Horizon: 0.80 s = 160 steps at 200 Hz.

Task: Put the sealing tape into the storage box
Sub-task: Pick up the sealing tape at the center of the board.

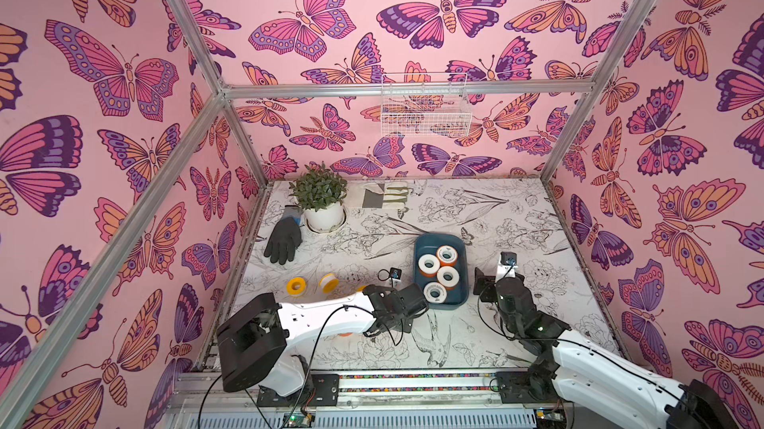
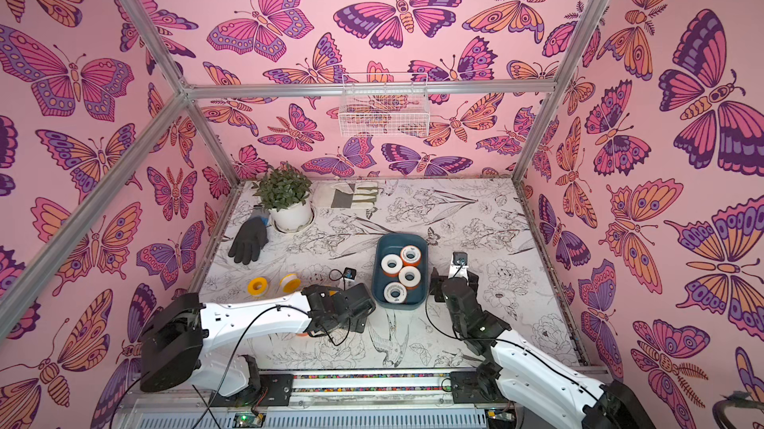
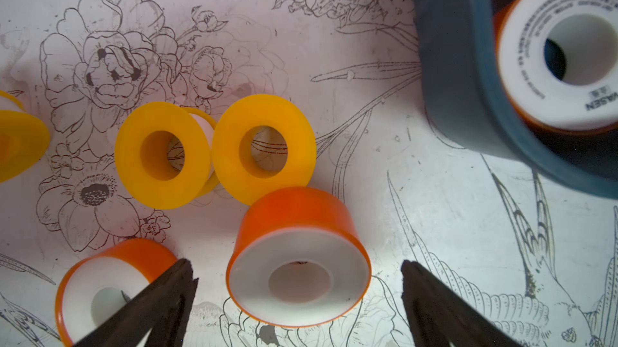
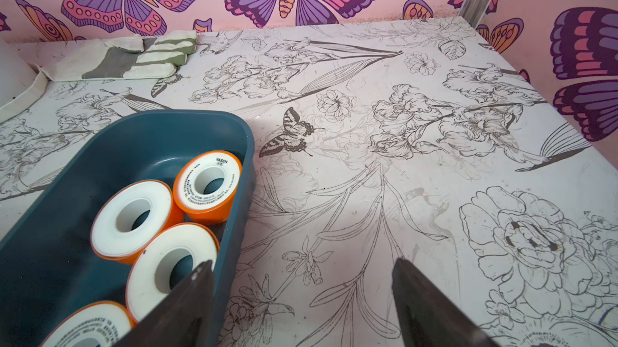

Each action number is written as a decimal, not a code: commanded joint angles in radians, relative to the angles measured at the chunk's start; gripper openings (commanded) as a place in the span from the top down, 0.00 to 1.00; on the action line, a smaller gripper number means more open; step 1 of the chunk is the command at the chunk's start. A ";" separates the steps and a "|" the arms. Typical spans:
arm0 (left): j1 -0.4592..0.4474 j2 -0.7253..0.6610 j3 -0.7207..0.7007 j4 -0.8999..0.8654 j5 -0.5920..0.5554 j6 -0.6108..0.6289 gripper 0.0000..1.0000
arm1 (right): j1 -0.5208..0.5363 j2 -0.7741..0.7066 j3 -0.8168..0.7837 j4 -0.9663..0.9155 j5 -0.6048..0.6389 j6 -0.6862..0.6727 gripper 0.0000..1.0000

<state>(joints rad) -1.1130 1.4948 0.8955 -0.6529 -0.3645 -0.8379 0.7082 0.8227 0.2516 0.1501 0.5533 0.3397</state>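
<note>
The storage box (image 1: 430,241) is a teal tray right of the table's centre, seen in both top views (image 2: 392,243), with several orange-spooled rolls of sealing tape (image 1: 428,265) lying flat in it. In the left wrist view my left gripper (image 3: 297,263) stands open around an orange roll (image 3: 294,228) on the table, its fingers apart from it. A second orange roll (image 3: 100,281) and two yellow rolls (image 3: 164,154) lie close by. My right gripper (image 4: 304,261) is open and empty over the table beside the box wall (image 4: 133,138).
Two more yellow rolls (image 1: 297,285) lie left of my left gripper. A potted plant (image 1: 322,203), a black glove (image 1: 283,241) and a folded cloth (image 1: 384,195) sit at the back left. A white wire basket (image 1: 426,108) hangs on the back wall.
</note>
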 commanded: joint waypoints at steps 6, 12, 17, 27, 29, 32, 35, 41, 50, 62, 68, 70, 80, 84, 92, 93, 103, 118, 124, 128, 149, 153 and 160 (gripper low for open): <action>-0.004 0.029 0.009 -0.007 -0.031 -0.042 0.00 | -0.004 0.015 0.031 -0.007 0.005 0.007 0.13; -0.005 0.033 0.010 -0.007 -0.030 -0.043 0.00 | -0.004 0.016 0.031 -0.007 0.005 0.007 0.13; -0.005 0.038 0.010 -0.007 -0.030 -0.046 0.00 | -0.005 0.016 0.032 -0.007 0.004 0.007 0.13; -0.007 0.043 0.006 -0.007 -0.029 -0.054 0.00 | -0.004 0.019 0.033 -0.008 0.005 0.006 0.13; -0.008 0.044 0.006 -0.007 -0.031 -0.055 0.00 | -0.005 0.019 0.034 -0.008 0.005 0.006 0.13; -0.007 0.045 0.006 -0.007 -0.031 -0.056 0.00 | -0.004 0.020 0.034 -0.007 0.005 0.007 0.13; -0.007 0.046 0.004 -0.007 -0.032 -0.058 0.00 | -0.005 0.021 0.034 -0.007 0.005 0.007 0.13; -0.007 0.049 0.002 -0.007 -0.034 -0.059 0.00 | -0.004 0.021 0.034 -0.007 0.005 0.007 0.13; -0.008 0.055 -0.002 -0.007 -0.035 -0.065 0.00 | -0.004 0.021 0.034 -0.007 0.005 0.006 0.13; -0.008 0.064 -0.004 -0.005 -0.031 -0.069 0.00 | -0.003 0.021 0.034 -0.007 0.005 0.006 0.13; -0.008 0.069 -0.006 -0.005 -0.028 -0.068 0.00 | -0.004 0.021 0.034 -0.008 0.006 0.007 0.13; -0.010 0.072 -0.006 -0.005 -0.028 -0.069 0.00 | -0.005 0.020 0.034 -0.008 0.005 0.007 0.13; -0.011 0.082 -0.007 -0.005 -0.025 -0.073 0.00 | -0.004 0.020 0.034 -0.009 0.005 0.007 0.13; -0.013 0.086 -0.008 -0.002 -0.024 -0.075 0.00 | -0.004 0.021 0.034 -0.009 0.006 0.007 0.13; -0.015 0.091 -0.009 -0.001 -0.022 -0.075 0.01 | -0.004 0.021 0.034 -0.010 0.005 0.007 0.13; -0.016 0.091 -0.009 -0.001 -0.021 -0.075 0.01 | -0.004 0.022 0.034 -0.009 0.005 0.007 0.13; -0.018 0.101 -0.010 0.000 -0.017 -0.074 0.03 | -0.004 0.021 0.034 -0.009 0.007 0.007 0.13; -0.019 0.109 -0.010 0.001 -0.012 -0.070 0.05 | -0.005 0.024 0.035 -0.009 0.006 0.007 0.13; -0.019 0.116 -0.010 0.002 -0.011 -0.069 0.06 | -0.004 0.025 0.035 -0.008 0.006 0.007 0.13; -0.019 0.117 -0.010 0.002 -0.011 -0.069 0.07 | -0.004 0.026 0.035 -0.008 0.006 0.008 0.14; -0.021 0.120 -0.013 0.003 -0.011 -0.069 0.12 | -0.004 0.027 0.037 -0.009 0.006 0.007 0.14; -0.021 0.120 -0.015 0.004 -0.010 -0.070 0.12 | -0.004 0.027 0.037 -0.009 0.007 0.006 0.14; -0.021 0.120 -0.016 0.002 -0.009 -0.070 0.13 | -0.004 0.027 0.037 -0.010 0.006 0.007 0.14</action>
<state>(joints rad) -1.1271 1.6032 0.8951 -0.6468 -0.3668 -0.9020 0.7082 0.8467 0.2531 0.1493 0.5529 0.3401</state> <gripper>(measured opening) 0.883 0.865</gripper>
